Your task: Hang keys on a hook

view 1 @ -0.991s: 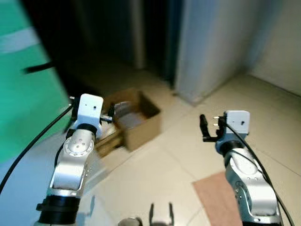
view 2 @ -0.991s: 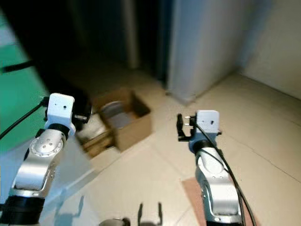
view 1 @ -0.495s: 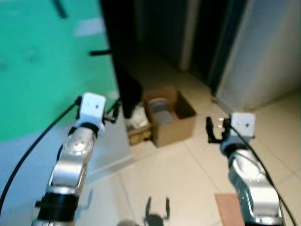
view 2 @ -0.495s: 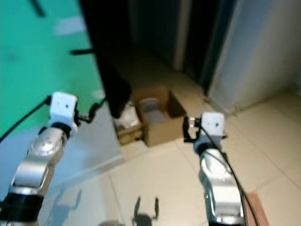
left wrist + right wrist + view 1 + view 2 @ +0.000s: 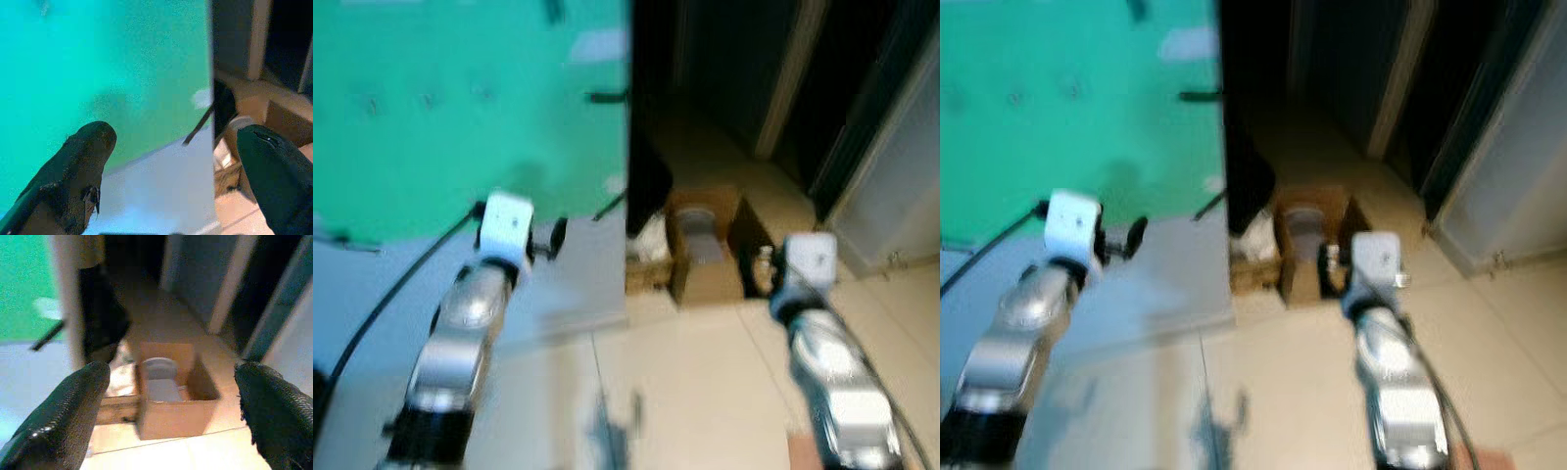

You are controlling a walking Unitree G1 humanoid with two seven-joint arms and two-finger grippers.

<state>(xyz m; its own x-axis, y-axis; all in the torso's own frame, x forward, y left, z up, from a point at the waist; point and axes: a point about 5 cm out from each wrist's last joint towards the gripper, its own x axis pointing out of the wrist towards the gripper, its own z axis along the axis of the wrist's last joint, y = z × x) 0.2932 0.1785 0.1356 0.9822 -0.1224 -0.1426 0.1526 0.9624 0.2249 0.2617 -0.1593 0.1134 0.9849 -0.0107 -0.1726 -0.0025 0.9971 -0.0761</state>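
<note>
A green wall panel (image 5: 460, 108) stands ahead on the left, with a pale grey band (image 5: 401, 294) below it. Dark hooks stick out of it: one high near its right edge (image 5: 605, 96) and a slanted one lower down (image 5: 610, 206), which is also the thin hook (image 5: 198, 128) seen by the left wrist. My left gripper (image 5: 553, 238) is raised in front of the grey band, open, with nothing between its fingers (image 5: 83, 161). My right gripper (image 5: 759, 269) is held over the floor near a cardboard box, open and empty, its fingers (image 5: 73, 411) wide apart. The picture is blurred.
An open cardboard box (image 5: 168, 396) with a grey object inside sits on the tiled floor (image 5: 685, 392) by the wall's right end. A dark shape (image 5: 651, 191) and pale clutter (image 5: 120, 377) lie beside it. Behind is a dark doorway (image 5: 724, 69) and a grey door (image 5: 1528, 166).
The camera has swung left: the green wall now takes up far more of the picture and the box has slid to the right. Both arms keep the same raised pose, grippers still open.
</note>
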